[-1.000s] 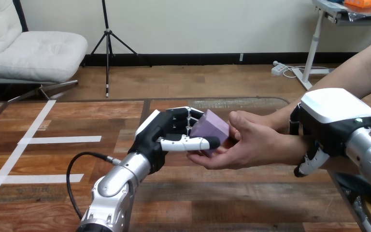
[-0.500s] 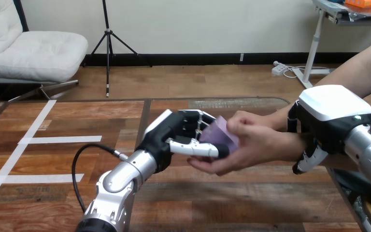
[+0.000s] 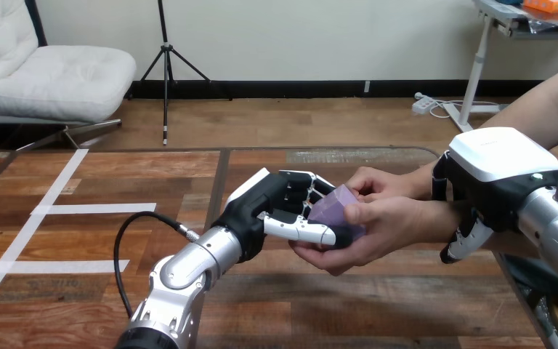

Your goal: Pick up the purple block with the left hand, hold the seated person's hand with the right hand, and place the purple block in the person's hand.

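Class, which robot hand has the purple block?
The left robot hand, curled round the purple block; the right robot hand clasps the person's wrist.

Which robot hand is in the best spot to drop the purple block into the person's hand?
Left. The left hand pinches the purple block right over the person's hand, which cups it. The right hand is busy, curled round the person's wrist.

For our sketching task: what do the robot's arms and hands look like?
Silver forearms. The left robot hand and right robot hand are black with white back shells and black-and-white jointed fingers. A black cable loops beside the left one.
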Controlling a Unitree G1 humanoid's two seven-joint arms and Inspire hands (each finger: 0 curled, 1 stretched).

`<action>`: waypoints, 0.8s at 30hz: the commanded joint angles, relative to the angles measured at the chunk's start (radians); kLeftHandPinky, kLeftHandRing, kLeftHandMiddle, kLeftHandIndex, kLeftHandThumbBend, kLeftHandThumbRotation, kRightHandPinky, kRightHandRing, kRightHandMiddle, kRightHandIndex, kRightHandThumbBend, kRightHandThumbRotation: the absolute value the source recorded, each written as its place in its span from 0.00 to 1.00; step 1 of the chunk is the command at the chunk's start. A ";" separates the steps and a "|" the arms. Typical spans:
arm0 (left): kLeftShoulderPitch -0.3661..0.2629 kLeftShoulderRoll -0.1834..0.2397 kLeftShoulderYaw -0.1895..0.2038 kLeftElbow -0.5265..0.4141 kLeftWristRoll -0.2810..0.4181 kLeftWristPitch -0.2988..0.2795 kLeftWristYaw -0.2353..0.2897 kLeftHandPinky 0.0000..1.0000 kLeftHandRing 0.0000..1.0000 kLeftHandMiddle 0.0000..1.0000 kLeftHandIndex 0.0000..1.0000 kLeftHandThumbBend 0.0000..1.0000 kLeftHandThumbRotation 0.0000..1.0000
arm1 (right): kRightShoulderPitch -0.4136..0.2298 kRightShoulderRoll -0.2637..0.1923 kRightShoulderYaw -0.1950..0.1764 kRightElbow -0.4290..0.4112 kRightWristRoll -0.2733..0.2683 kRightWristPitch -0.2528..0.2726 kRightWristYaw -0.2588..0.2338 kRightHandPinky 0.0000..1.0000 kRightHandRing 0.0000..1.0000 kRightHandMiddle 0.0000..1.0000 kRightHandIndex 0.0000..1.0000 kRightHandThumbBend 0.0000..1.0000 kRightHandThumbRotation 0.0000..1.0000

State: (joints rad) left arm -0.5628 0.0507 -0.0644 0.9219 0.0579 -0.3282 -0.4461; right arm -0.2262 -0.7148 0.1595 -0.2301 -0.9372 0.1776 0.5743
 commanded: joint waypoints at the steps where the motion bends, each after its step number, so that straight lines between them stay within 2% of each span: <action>1: -0.083 -0.027 -0.026 -0.029 0.007 -0.002 -0.003 0.30 0.35 0.43 0.46 0.82 0.09 | -0.121 -0.023 -0.040 -0.062 -0.013 -0.004 -0.016 0.24 0.31 0.40 0.49 0.80 0.00; 14: -0.083 -0.026 -0.032 -0.025 0.011 -0.003 -0.007 0.29 0.35 0.42 0.46 0.81 0.10 | -0.123 -0.018 -0.044 -0.069 -0.013 0.003 -0.002 0.24 0.31 0.39 0.49 0.79 0.00; 24: -0.084 -0.020 -0.035 -0.020 0.017 -0.008 -0.005 0.29 0.34 0.42 0.46 0.80 0.10 | -0.116 -0.018 -0.043 -0.060 -0.016 -0.007 -0.019 0.22 0.29 0.38 0.49 0.80 0.00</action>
State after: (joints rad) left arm -0.5773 0.0515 -0.0691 0.9209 0.0594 -0.3282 -0.4474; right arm -0.2436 -0.7147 0.1595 -0.2330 -0.9400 0.1657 0.5813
